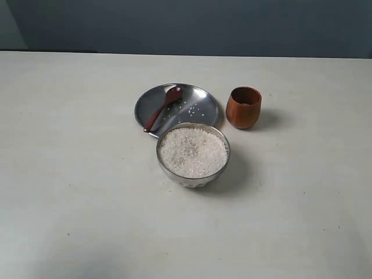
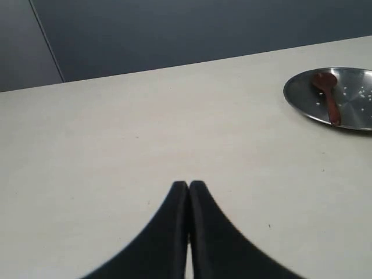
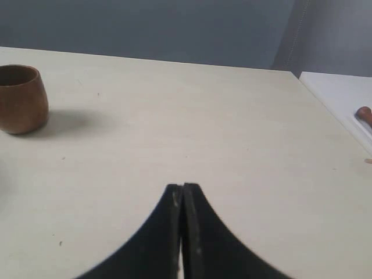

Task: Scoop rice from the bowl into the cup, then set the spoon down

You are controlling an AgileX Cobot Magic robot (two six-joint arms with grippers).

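Pale table [image 1: 70,186]: left gripper [image 2: 188,185] and right gripper [image 3: 182,187] both pressed together, holding nothing.

Exterior view: high, angled down over surface [image 1: 75,186] toward dark back wall [image 1: 232,23], mid distance. Left wrist: low, skims past left claw [image 2: 188,185]; shares plate [image 2: 302,96] and spoon [image 2: 329,100] with exterior. Right wrist: low behind right claw [image 3: 183,187]; shares cup [image 3: 22,99] with exterior.

No lettering, label, brand mark or number can be read on the bowl [image 1: 192,179], cup [image 1: 243,107], plate [image 1: 152,104], spoon [image 1: 163,109] or table [image 1: 70,174].
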